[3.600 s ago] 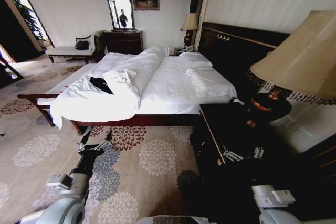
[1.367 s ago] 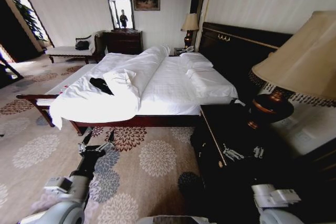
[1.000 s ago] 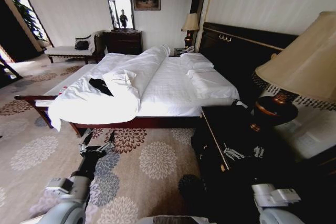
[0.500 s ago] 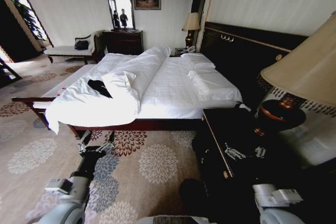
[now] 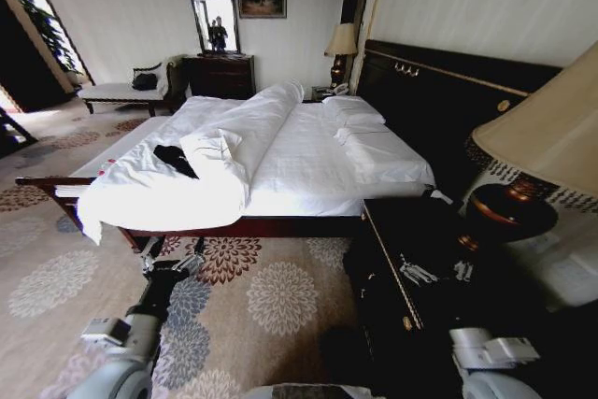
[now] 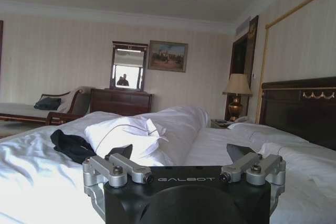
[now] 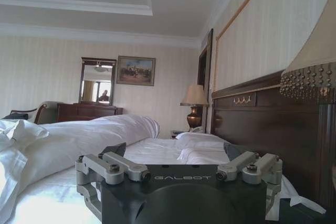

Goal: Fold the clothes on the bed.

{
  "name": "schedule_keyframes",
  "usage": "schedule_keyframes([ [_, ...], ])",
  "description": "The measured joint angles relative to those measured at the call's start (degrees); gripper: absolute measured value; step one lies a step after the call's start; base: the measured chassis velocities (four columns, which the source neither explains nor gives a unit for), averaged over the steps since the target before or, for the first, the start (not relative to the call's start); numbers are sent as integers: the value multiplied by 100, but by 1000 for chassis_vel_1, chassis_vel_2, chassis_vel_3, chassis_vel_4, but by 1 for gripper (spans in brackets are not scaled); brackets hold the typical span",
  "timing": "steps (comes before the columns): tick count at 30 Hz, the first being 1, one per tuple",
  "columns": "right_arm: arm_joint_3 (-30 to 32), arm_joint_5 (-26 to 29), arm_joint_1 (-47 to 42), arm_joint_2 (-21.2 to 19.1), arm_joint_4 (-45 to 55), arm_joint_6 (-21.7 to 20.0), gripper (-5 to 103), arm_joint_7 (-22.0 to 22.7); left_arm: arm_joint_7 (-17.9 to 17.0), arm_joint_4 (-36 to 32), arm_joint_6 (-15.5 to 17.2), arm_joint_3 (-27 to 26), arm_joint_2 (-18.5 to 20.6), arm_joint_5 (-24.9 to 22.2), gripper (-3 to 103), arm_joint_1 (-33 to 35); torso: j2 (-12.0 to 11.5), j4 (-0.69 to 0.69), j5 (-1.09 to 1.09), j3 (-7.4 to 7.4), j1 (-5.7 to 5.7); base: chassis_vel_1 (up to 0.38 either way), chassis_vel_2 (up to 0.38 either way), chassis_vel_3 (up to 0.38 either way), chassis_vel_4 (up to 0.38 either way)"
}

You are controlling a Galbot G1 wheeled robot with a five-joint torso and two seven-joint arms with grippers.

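The clothes (image 5: 175,158), a small black crumpled heap, lie on the white duvet near the foot end of the bed (image 5: 299,151); the heap is also visible in the left wrist view (image 6: 71,144), beside a bunched white fold. My left gripper (image 5: 174,248) hangs open over the carpet, just short of the bed's near side, with nothing between its fingers; it looks the same from the left wrist (image 6: 179,153). My right gripper (image 5: 435,273) is open and empty above the dark nightstand (image 5: 392,231), and points along the bed in the right wrist view (image 7: 173,150).
A big table lamp (image 5: 547,133) stands on the nightstand close to my right arm. A white-cushioned bench (image 5: 65,184) runs along the bed's foot. A chaise (image 5: 121,91) and a dresser with mirror (image 5: 220,72) line the far wall. Patterned carpet (image 5: 271,296) lies open in front.
The whole picture has shifted: the lamp has slid toward the right edge and the bed sits slightly nearer, so the camera has moved. Both arms keep the same pose.
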Motion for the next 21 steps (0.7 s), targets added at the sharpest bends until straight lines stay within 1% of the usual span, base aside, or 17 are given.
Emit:
schedule_keyframes([
  [21, -1, -28, 14, -5, -32, 0, 100, -11, 5, 12, -22, 29, -47, 59, 100, 9, 0, 0, 0, 0, 0, -87, 95, 90, -90],
])
